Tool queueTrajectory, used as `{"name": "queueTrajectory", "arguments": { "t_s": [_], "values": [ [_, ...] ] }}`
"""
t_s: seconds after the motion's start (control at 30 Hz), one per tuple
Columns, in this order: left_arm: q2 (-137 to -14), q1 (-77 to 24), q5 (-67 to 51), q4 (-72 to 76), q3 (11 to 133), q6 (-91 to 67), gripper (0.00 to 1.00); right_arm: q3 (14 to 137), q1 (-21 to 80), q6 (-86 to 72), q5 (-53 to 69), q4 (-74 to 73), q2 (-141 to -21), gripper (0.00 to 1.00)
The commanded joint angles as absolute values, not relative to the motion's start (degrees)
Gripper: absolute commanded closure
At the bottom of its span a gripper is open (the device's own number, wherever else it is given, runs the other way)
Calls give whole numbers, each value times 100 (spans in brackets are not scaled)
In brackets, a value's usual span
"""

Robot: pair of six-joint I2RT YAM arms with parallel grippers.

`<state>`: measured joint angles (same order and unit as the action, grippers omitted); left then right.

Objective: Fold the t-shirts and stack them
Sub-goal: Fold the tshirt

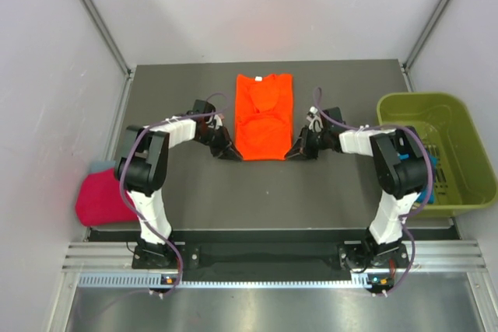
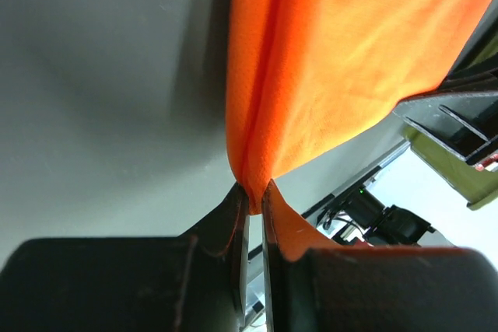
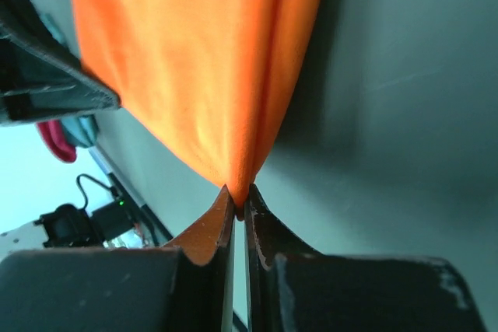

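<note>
Top external view: the orange shirt (image 1: pixel 264 118) lies on the table (image 1: pixel 187 192) as a narrow strip, stretching away from both claws. The left claw (image 1: pixel 231 153) is pinched tight on the shirt's near left corner and the right claw (image 1: pixel 294 153) on its near right corner. Each wrist view shows cloth gathered between almost closed fingers.

The cloth looks light, thin and limp, so it will likely sag and crease between the two holds. The corners seem the right places to grip, and both should travel evenly.

A pink shirt (image 1: pixel 101 196) lies well outside the left claw, behind its arm at the table edge. A green bin (image 1: pixel 420 97) stands well outside the right claw. Neither looks to be in the way of a forward fold.
</note>
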<state>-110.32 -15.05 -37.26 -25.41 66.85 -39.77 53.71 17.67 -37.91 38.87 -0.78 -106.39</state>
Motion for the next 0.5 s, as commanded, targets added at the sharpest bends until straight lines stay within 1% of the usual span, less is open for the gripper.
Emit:
{"name": "queueTrajectory", "arguments": {
  "t_s": [0.0, 0.27, 0.47],
  "values": [
    [-10451, -1521, -3884, -2522, 6618, -3832, 100, 5275, 1732, -3612, 4025, -316, -9784, 100],
    [-9406, -1635, -4017, -2706, 6434, -3639, 100, 4738, 1705, -3393, 4008, -676, -8307, 100],
    [-8808, -1863, -3964, -2874, 6688, -3226, 100, 4956, 1696, -2857, 3920, -1247, -7612, 100]
  ]
}}
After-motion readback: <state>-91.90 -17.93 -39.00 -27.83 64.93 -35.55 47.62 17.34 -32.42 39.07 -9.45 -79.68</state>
